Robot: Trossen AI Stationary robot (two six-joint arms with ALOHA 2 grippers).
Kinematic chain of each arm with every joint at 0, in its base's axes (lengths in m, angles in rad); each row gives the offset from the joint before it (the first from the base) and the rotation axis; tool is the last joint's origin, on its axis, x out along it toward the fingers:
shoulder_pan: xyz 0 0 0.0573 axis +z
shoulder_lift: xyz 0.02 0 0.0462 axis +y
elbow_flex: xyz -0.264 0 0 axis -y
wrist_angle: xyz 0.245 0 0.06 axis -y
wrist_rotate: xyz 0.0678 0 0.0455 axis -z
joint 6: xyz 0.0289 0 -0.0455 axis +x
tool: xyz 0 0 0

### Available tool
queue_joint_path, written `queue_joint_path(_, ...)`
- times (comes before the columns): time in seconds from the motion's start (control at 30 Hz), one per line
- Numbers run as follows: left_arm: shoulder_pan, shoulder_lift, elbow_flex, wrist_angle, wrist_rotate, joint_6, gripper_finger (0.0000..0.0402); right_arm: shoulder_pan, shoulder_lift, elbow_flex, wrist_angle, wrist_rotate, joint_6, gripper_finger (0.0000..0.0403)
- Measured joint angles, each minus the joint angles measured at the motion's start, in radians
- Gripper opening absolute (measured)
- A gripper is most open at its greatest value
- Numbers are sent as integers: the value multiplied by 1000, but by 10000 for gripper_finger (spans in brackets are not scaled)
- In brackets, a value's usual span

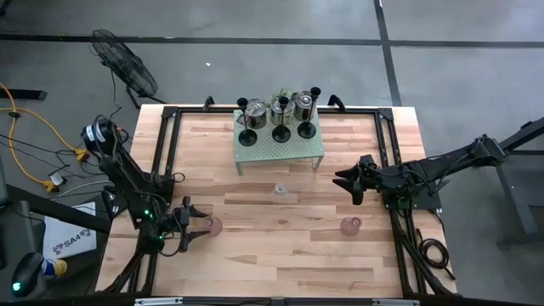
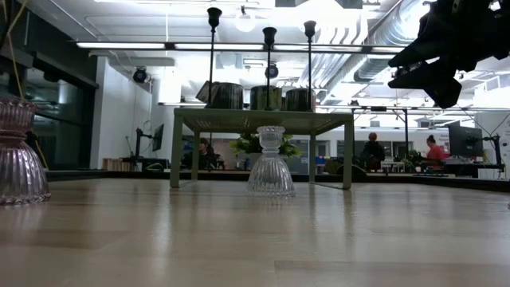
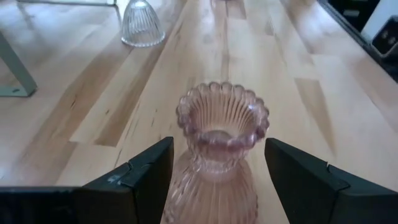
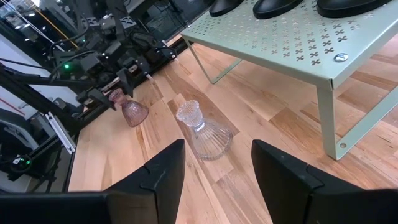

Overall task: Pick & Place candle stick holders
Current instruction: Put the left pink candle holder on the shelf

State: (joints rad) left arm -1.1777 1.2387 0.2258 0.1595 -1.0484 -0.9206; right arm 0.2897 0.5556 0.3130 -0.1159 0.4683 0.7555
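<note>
- Readable writing: "SA4" on a white sheet (image 1: 75, 240) lying on the floor beside the surface (image 1: 280, 255).
- Left end effector (image 3: 217, 180): fingers part open, straddling an upright pink glass holder (image 3: 221, 155), mouth up; contact unclear.
- Right end effector (image 4: 217, 180): part open, empty, raised; clear glass holder (image 4: 202, 132) stands upright ahead, beside the green rack (image 4: 298, 43).

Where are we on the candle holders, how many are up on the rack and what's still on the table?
Done: three black holders and three silver cups stand on the green rack. In hand: the left pincer straddles a pink holder, jaws open, not gripping. Left: the clear holder and second pink one. The right pincer hovers open.
</note>
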Motion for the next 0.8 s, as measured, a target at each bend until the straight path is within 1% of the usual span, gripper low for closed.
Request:
queue_joint_path(0.07, 2, 13, 0, 24, -9, 0, 246, 0, 0, 0, 0, 0, 0, 178)
queue_joint_path(0.17, 31, 33, 0, 61, 8, 1, 246, 0, 0, 0, 0, 0, 0, 178)
queue_joint_path(0.3, 64, 53, 0, 110, 25, 44, 246, 0, 0, 0, 0, 0, 0, 178)
queue_joint_path(0.47, 92, 57, 0, 116, 45, 55, 246, 0, 0, 0, 0, 0, 0, 178)
queue_joint_path(0.8, 97, 57, 0, 130, 43, 56, 243, 0, 0, 0, 0, 0, 0, 178)
